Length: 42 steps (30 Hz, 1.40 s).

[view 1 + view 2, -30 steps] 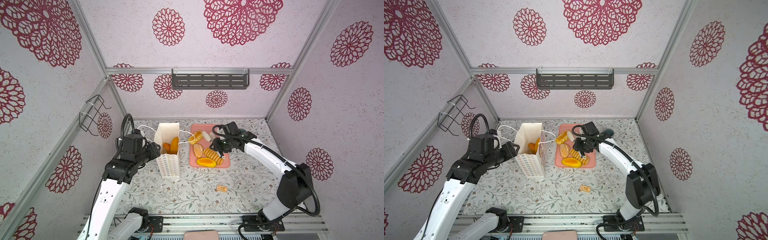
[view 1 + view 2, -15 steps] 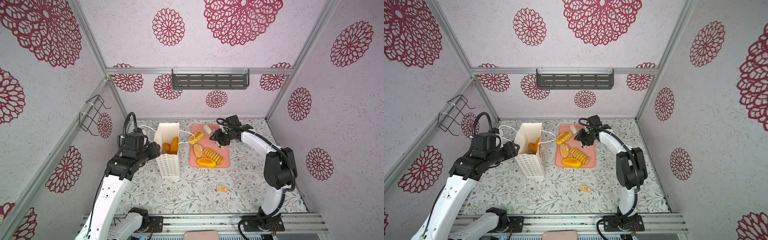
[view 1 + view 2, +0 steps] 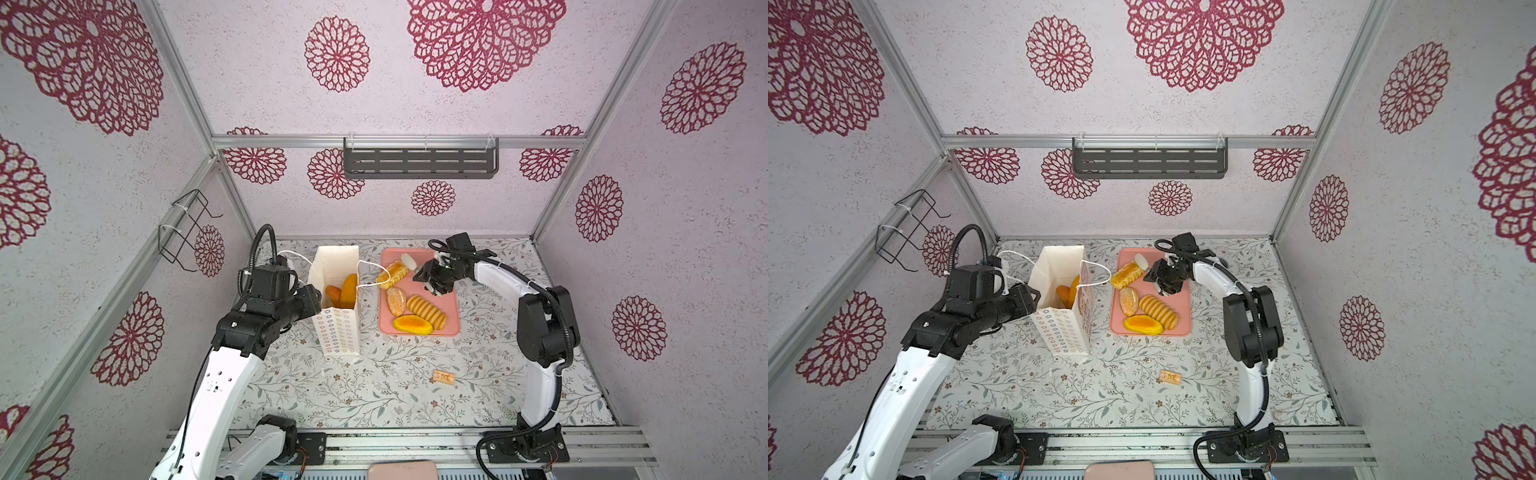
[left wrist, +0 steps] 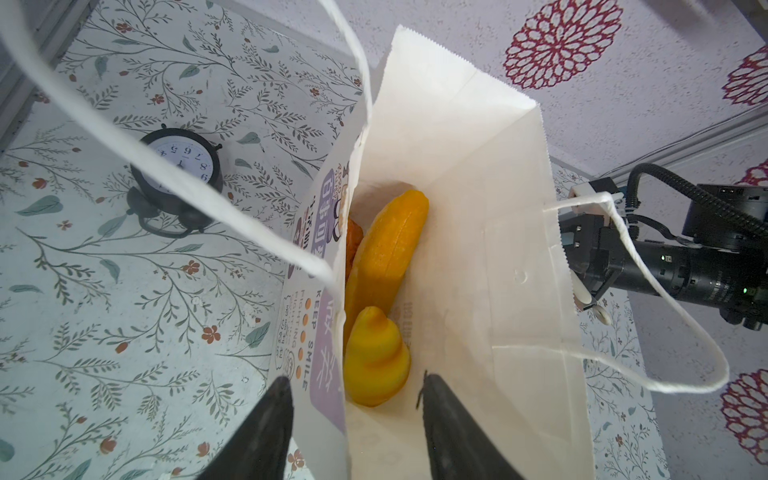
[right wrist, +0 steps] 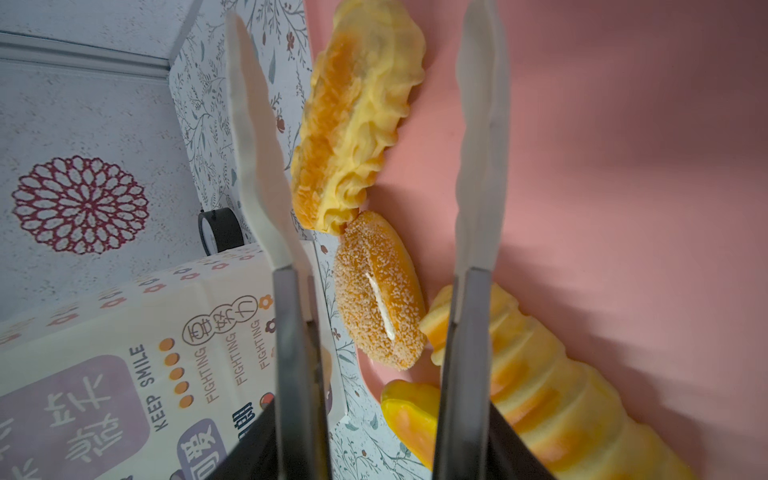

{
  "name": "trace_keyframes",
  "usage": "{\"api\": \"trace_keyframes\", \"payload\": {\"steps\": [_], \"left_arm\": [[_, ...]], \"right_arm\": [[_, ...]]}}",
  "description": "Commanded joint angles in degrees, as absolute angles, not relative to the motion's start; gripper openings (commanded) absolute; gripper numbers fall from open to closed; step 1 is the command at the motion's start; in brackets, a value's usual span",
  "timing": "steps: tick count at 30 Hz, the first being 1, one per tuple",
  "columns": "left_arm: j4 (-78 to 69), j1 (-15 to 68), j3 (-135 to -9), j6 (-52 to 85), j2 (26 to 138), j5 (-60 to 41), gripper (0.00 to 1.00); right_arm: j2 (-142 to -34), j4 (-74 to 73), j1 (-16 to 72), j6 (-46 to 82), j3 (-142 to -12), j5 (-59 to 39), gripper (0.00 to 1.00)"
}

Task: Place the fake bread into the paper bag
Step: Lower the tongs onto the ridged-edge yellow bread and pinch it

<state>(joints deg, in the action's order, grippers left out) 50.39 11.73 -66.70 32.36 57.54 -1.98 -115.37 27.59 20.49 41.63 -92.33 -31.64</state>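
While right hand (image 3: 433,287) hangs released over tray (image 3: 451,308), left hand (image 4: 354,379), released, straddles paper bag's (image 4: 478,166) wall.

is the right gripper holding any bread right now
No, the right gripper has its jaws apart, gripping nothing; the bread lies loose on the pink tray beneath it.

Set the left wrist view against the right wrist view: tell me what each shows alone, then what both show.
Only the left wrist view: the inside of the paper bag, where a long orange loaf and a yellow swirled piece lie. Only the right wrist view: the pink tray with a ruffled pastry, a sugared bun and a ridged loaf. Both: the bag's printed front, the black clock and the floral table cover.
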Motion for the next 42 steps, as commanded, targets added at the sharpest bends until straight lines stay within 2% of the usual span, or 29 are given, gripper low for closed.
{"api": "trace_keyframes", "payload": {"steps": [1,42], "left_arm": [[49.4,11.4,-66.1,32.7,56.4,-1.6,0.53],[50.5,11.4,-65.8,33.2,54.8,0.1,0.52]], "right_arm": [[-116.1,25.6,21.0,41.9,-94.9,-33.4,0.56],[-125.5,26.0,23.3,44.1,-102.9,-34.2,0.52]]}}
